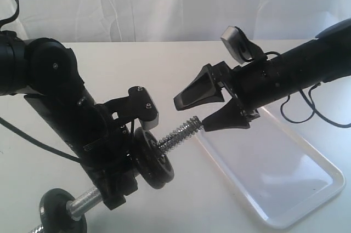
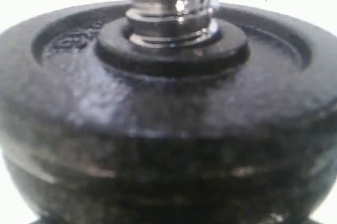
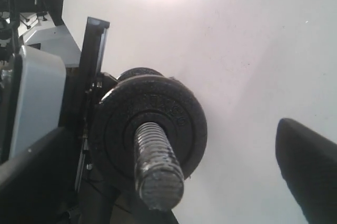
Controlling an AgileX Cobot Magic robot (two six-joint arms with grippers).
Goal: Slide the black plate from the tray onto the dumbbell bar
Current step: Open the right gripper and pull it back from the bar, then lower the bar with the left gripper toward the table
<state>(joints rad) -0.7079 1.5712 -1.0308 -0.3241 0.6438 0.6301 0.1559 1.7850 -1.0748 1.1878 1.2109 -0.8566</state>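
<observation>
Sliding step judged done: no disc on the tray at right; dumbbell bar tilted in the air, clamped in the left gripper; black plate threaded on, against another disc; right gripper spread wide about the thread tip, holding nothing; next, probably: back off rightward along the bar without snagging; white tabletop, matte; pale curtain at far side.

L gripper tilted downward, clamped on dumbbell bar, R gripper roughly level, jaws wide apart, holding nothing

Black plate; chrome bar; white tray.
</observation>
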